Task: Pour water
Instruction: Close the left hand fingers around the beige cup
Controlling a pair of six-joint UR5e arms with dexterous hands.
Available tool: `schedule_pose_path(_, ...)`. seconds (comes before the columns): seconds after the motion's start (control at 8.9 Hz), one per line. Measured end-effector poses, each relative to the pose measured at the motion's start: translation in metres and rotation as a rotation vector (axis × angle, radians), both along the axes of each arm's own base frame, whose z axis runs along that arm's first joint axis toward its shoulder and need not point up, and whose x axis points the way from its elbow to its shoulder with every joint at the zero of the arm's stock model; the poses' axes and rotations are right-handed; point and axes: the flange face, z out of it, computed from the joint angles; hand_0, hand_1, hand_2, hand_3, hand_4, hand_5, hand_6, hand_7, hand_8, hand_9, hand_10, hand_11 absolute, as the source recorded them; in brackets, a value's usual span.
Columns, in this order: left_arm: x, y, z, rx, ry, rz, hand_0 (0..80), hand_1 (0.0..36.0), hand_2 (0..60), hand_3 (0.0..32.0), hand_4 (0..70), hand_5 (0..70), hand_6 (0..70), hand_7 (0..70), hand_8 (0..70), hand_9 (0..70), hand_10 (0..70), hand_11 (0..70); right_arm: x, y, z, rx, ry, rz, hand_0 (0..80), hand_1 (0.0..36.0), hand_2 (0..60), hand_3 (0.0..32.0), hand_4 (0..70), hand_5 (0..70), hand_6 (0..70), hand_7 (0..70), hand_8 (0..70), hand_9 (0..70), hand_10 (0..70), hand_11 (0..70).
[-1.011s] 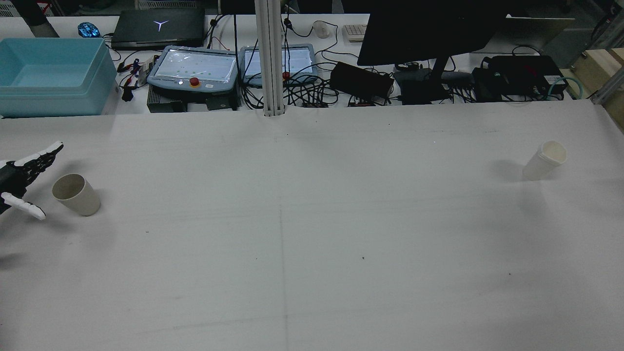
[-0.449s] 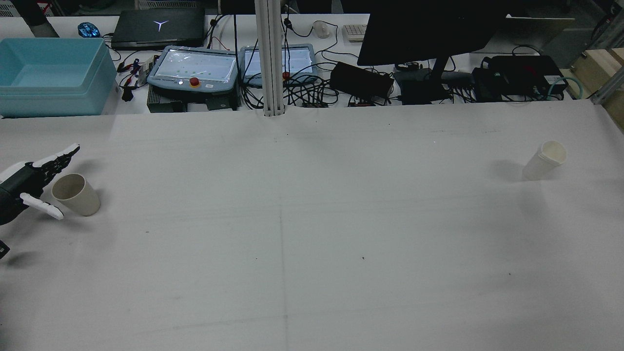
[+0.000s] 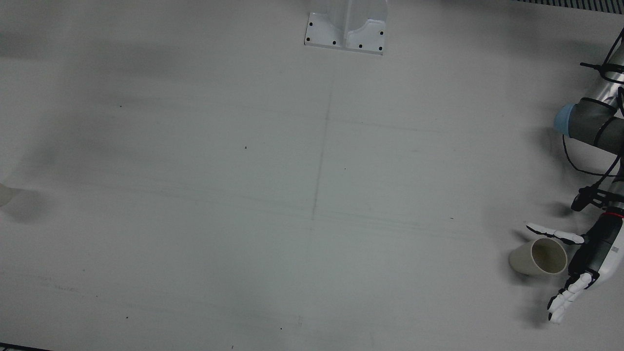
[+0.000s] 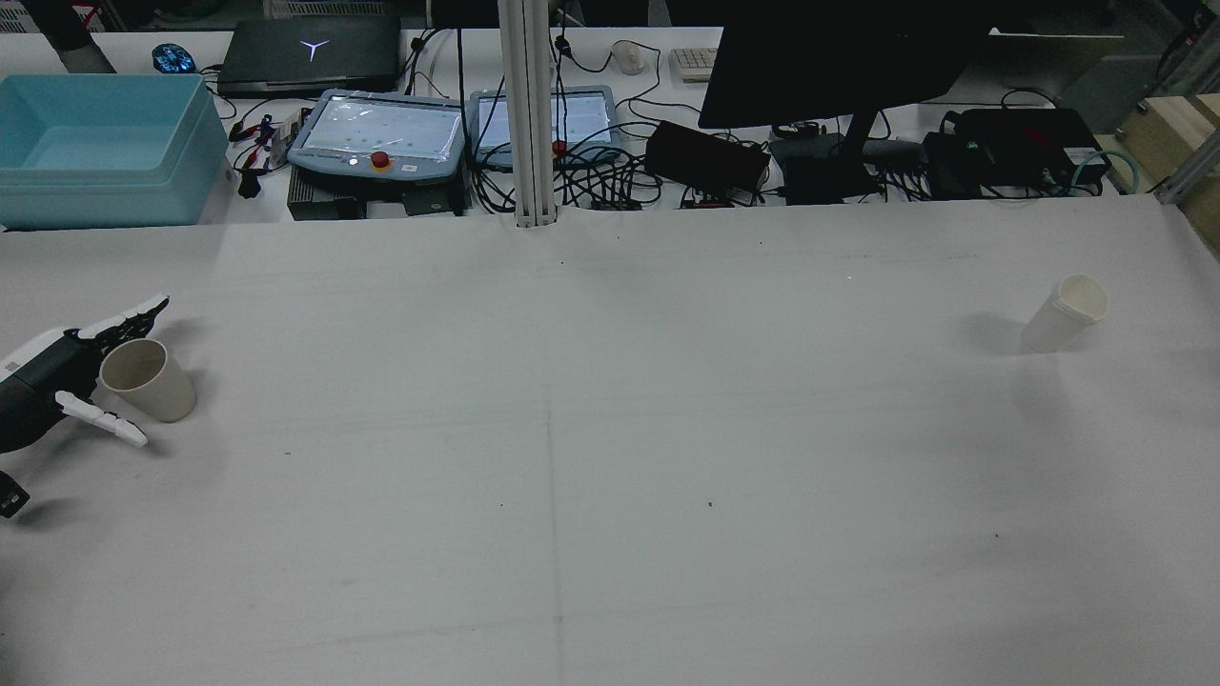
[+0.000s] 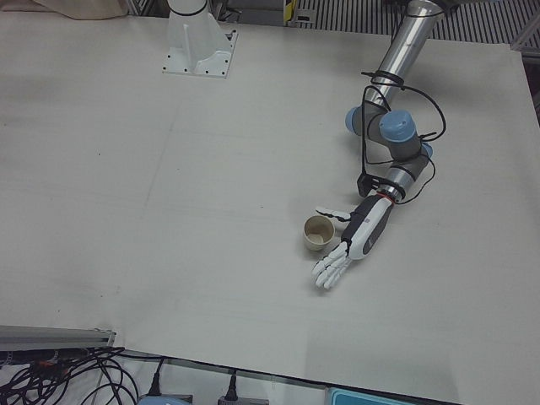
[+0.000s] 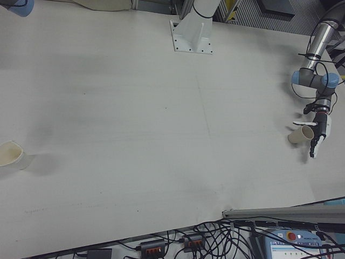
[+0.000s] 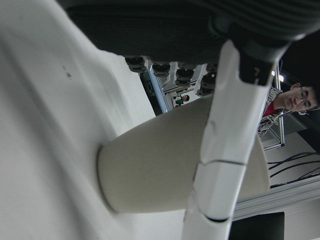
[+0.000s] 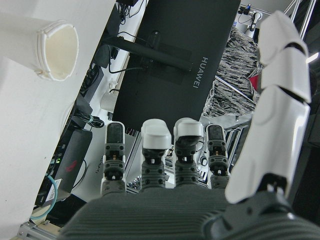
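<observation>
"HUAWEI" on the black monitor (image 8: pixel 185 60)

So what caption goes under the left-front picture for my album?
Open left hand cupped beside the beige cup on the table.

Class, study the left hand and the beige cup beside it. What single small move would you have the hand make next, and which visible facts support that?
Probably close the fingers around the cup. The left hand is open, its fingers spread to either side of the upright beige cup, which stands on the table within the hand's span. No firm grip shows yet, so closing seems to come before any lift.
</observation>
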Motion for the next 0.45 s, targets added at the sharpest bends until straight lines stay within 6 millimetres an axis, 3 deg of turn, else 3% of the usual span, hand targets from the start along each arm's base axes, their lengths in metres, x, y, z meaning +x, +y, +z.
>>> schedule_pose_path(0.45,0.0057,-0.0027,-0.0066,-0.001,0.006,-0.01,80.0,23.3,0.0,0.0,29.0,0.0,10.8,5.1,6.3,0.0,2.0,5.8,0.0004,0.0005,0.0002,-0.001,0.0,0.0,53.5,16.9,15.5,0.0,10.9,19.2,57.3,60.9,61.9,70.0,17.8,27.3)
